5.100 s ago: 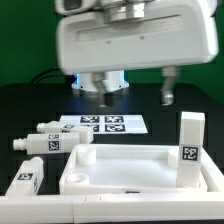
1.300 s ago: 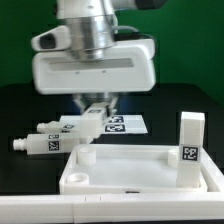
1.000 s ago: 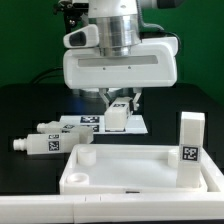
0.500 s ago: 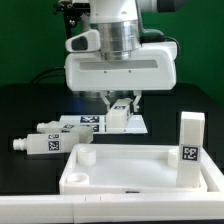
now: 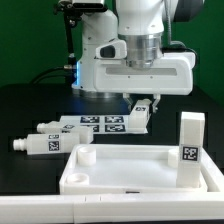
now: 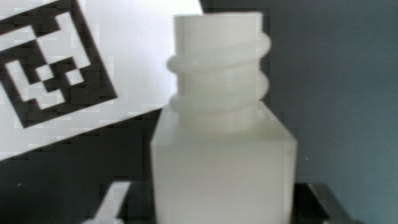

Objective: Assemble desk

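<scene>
Desk tabletop (image 5: 140,172) sits nearest, rim up, on the black table (image 5: 15,110). Upright leg (image 5: 190,147) stands in its corner socket on the exterior view's right. Front loose leg (image 5: 35,146) and rear loose leg (image 5: 52,128) lie on their sides near the tabletop's left corner. The marker board (image 5: 95,123) lies flat behind. Gripper (image 5: 142,108) hangs over the board's right end, jaws clamped on the held leg (image 5: 138,121), apparently clear of the table. Wrist view: held leg (image 6: 222,130) with its threaded peg in view, a board tag (image 6: 45,60) behind.
</scene>
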Tool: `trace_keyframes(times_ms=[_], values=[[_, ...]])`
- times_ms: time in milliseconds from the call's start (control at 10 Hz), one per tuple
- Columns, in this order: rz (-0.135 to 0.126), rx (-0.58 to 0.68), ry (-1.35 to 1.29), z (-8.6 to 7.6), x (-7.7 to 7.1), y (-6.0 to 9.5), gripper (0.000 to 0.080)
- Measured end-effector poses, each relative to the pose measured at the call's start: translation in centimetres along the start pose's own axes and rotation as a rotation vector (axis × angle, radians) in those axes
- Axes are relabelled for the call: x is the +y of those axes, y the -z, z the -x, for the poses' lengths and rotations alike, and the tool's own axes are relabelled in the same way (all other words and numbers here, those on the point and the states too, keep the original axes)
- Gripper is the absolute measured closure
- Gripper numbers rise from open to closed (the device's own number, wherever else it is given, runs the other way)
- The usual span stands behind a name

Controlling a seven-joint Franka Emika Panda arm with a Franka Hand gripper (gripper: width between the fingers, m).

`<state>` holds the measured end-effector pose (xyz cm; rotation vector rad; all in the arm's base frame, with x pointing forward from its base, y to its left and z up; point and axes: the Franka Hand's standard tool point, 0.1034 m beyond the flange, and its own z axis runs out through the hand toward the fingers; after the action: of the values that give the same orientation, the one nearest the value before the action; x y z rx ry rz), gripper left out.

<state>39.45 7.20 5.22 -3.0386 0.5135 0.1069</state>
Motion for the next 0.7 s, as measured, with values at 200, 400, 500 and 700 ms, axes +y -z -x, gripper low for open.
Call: trace_keyframes(times_ms=[200, 400, 500, 700], values=[[-0.003, 0.018, -0.041, -0.1, 0.7, -0.7, 0.0515], [0.028, 0.071, -0.063, 2.1, 1.9, -3.1, 0.0515], [0.042, 0.077, -0.055, 2.7, 2.0, -3.9, 0.0515], [0.047, 0.097, -0.014, 3.9, 0.9, -4.7, 0.0515]])
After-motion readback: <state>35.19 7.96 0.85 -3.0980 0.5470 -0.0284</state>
